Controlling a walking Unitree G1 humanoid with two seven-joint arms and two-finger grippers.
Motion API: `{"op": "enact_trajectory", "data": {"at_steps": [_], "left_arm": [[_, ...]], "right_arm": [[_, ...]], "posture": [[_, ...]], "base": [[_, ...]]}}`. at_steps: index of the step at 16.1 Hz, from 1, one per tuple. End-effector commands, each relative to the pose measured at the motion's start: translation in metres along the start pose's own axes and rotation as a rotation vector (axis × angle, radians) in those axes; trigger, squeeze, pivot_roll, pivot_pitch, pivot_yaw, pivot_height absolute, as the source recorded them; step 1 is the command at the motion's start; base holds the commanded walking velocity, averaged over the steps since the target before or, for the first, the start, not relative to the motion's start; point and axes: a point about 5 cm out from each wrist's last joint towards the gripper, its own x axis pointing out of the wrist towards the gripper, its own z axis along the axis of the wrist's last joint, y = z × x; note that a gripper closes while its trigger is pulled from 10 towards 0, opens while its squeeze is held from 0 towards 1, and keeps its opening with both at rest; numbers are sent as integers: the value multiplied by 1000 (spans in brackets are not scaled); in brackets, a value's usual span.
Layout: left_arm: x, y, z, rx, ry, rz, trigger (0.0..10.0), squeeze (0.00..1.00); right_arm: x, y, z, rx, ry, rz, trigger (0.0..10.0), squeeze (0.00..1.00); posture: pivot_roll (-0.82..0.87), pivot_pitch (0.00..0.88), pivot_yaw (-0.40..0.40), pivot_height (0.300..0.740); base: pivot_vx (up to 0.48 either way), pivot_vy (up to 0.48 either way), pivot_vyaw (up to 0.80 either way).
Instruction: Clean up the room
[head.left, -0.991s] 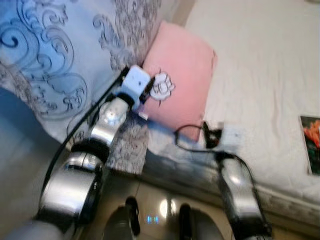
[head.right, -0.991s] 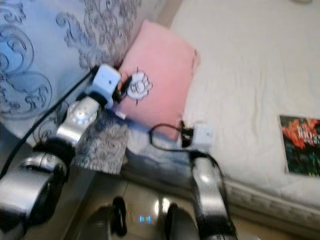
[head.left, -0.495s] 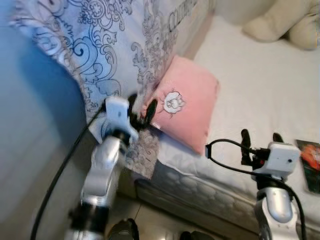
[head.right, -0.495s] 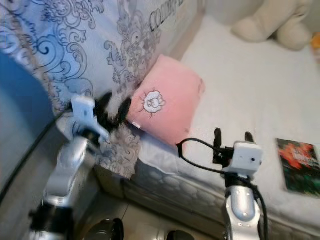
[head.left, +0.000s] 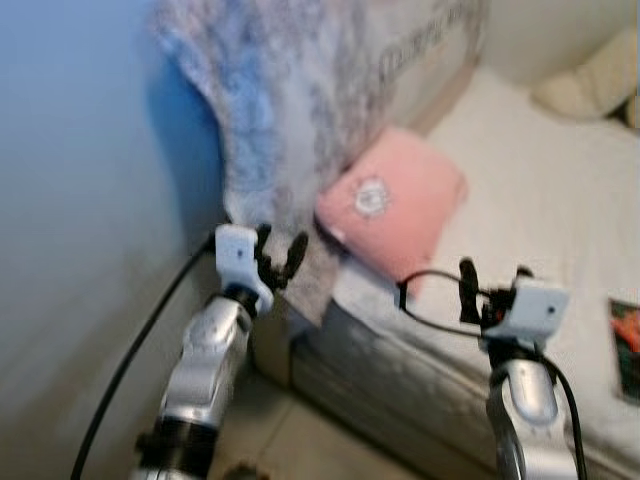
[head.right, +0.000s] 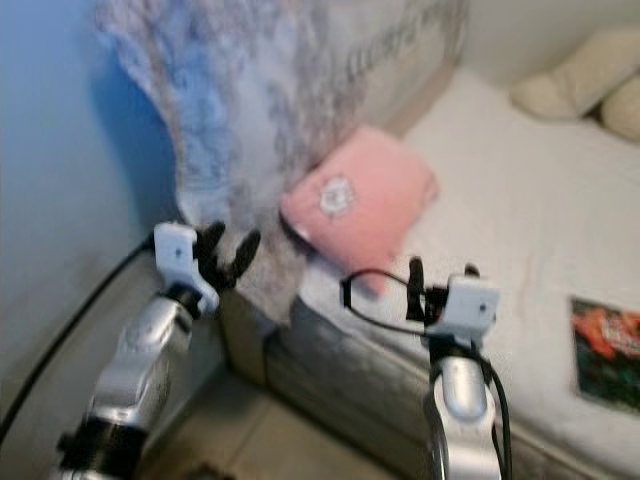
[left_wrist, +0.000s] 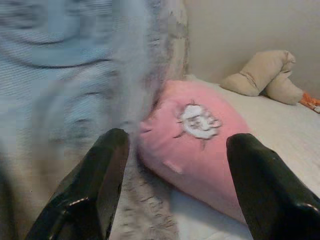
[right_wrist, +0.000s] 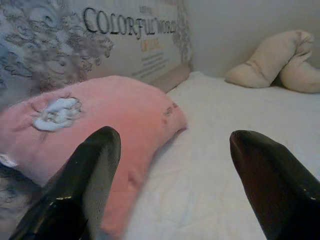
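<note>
A pink pillow (head.left: 395, 208) with a white flower emblem lies at the near corner of a white bed (head.left: 540, 210). A blue and grey patterned blanket (head.left: 290, 110) hangs beside it, draped over the bed's end. My left gripper (head.left: 280, 255) is open, raised just short of the blanket's lower edge, left of the pillow. My right gripper (head.left: 492, 282) is open too, held above the mattress edge to the right of the pillow. In the left wrist view the pillow (left_wrist: 200, 137) lies between the fingers, apart from them. The pillow (right_wrist: 95, 130) also lies ahead in the right wrist view.
A beige plush toy (head.left: 590, 85) rests at the far side of the bed. A book (head.left: 625, 345) with a red and dark cover lies near the bed's front edge. A blue wall (head.left: 90, 200) stands on the left. Tiled floor (head.left: 300, 445) runs below.
The whole view has shifted and is blurred, so the camera has moved. Both grippers remain open in front of the pillow; the bed now looks farther away.
</note>
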Motion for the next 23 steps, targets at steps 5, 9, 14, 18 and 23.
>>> {"op": "enact_trajectory", "data": {"at_steps": [5,9,14,18,23], "left_arm": [[6,-8,-6,6,20,-33,10000,0],[6,-8,-6,15,16,-37,10000,0],[3,-3,-20,6,94,46,10000,0],[8,-8,-17,-6,70,35,10000,0],[14,-8,-19,-13,77,52,10000,0]], "right_arm": [[-6,-7,-19,-35,60,21,10000,0],[-4,2,-21,-37,60,71,10000,0],[-4,4,-29,-32,102,104,10000,0],[0,5,-26,-34,88,131,10000,0],[8,3,-26,-35,84,132,10000,0]], "posture": [[-13,0,-12,740],[-4,0,-13,740],[-13,0,-12,740],[-23,0,-18,740],[-20,0,-23,740]], "base": [[0,-96,-598],[0,-480,-602],[0,-192,-120],[0,-240,0],[0,-464,0]]}}
